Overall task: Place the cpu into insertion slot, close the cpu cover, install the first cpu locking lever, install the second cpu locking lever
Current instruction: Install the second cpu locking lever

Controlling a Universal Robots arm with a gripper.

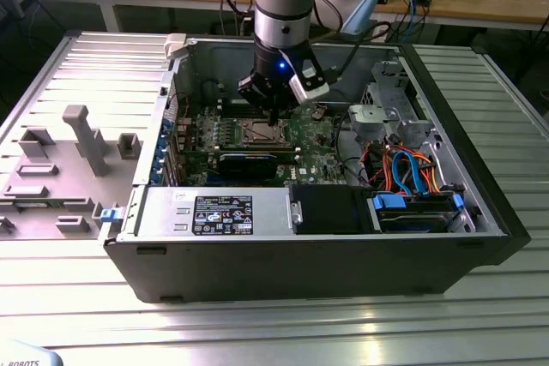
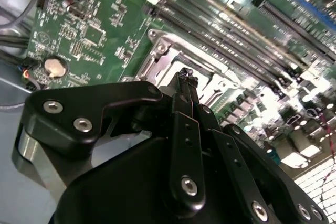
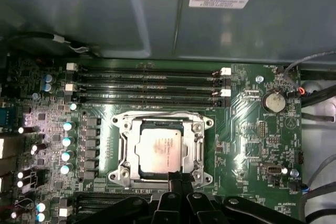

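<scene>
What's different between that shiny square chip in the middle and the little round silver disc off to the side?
The cpu is square and sits framed by a silvery metal socket; the coin battery is round, clearly smaller, and sits in a dark holder. Both are silvery and lie flat on the green motherboard.

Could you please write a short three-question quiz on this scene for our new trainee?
1. True or false: the cpu already lies in the insertion slot.
2. The tool is nearest to: A) the coin cell battery B) the socket's edge C) the memory slots.
3. Fill in: the motherboard sits inside an open computer ____.

Key: 1 true; 2 B; 3 case.
</scene>
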